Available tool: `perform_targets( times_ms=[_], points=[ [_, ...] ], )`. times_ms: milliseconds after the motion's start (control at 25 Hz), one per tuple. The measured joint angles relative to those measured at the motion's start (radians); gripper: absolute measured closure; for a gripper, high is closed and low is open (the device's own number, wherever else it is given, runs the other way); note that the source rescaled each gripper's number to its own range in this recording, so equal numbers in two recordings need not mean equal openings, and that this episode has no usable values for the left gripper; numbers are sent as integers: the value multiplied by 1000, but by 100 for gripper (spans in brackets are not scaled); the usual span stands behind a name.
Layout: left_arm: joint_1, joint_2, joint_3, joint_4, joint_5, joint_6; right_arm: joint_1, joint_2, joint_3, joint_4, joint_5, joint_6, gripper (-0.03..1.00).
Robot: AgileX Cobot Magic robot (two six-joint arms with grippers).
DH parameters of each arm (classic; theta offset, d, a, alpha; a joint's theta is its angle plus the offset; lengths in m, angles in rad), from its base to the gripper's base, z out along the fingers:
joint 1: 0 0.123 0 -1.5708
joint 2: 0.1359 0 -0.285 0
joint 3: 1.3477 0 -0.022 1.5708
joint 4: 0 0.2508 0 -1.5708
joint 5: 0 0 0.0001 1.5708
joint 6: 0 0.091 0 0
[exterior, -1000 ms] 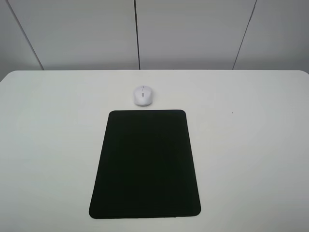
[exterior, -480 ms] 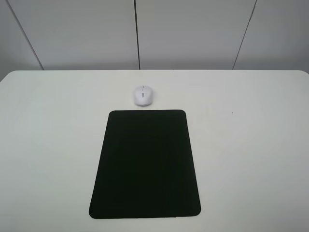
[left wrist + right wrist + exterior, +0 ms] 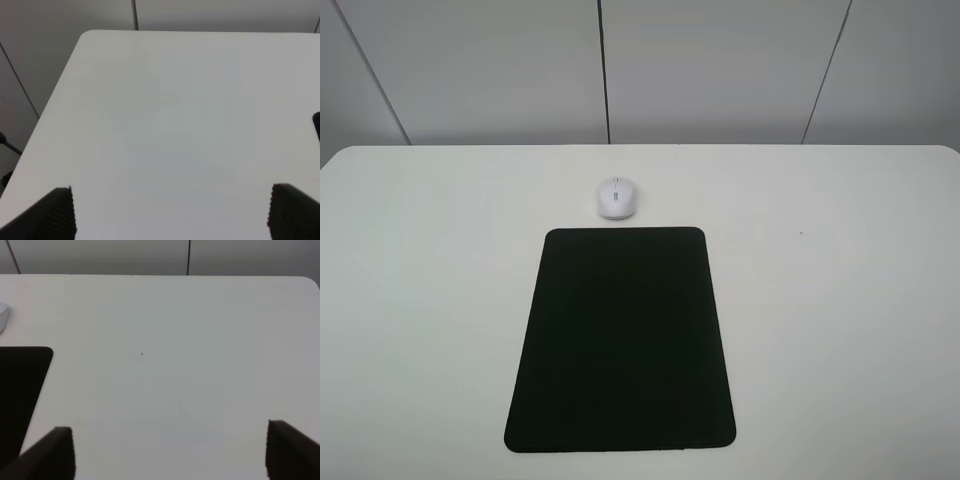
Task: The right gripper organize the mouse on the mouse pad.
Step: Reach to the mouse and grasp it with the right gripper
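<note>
The white mouse (image 3: 617,197) lies on the white table just beyond the far edge of the black mouse pad (image 3: 621,338), slightly left of the pad's middle and off the pad. In the right wrist view a sliver of the mouse (image 3: 2,316) and a corner of the pad (image 3: 20,390) show at the frame's edge. My right gripper (image 3: 172,452) is open and empty over bare table to the right of the pad, its fingertips (image 3: 56,450) wide apart. My left gripper (image 3: 175,215) is open and empty over the table's left side. Neither gripper shows in the exterior high view.
The white table (image 3: 840,300) has rounded corners and ends at a grey panelled wall (image 3: 720,70). A tiny dark speck (image 3: 801,234) marks the table right of the pad. The table's left edge (image 3: 55,95) shows in the left wrist view.
</note>
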Motion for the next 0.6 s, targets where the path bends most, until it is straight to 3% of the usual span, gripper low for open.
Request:
perform_targets(
  times_ms=[600],
  points=[
    [0, 0, 0, 0, 0, 0, 0, 0, 0, 1, 0, 0, -1]
  ],
)
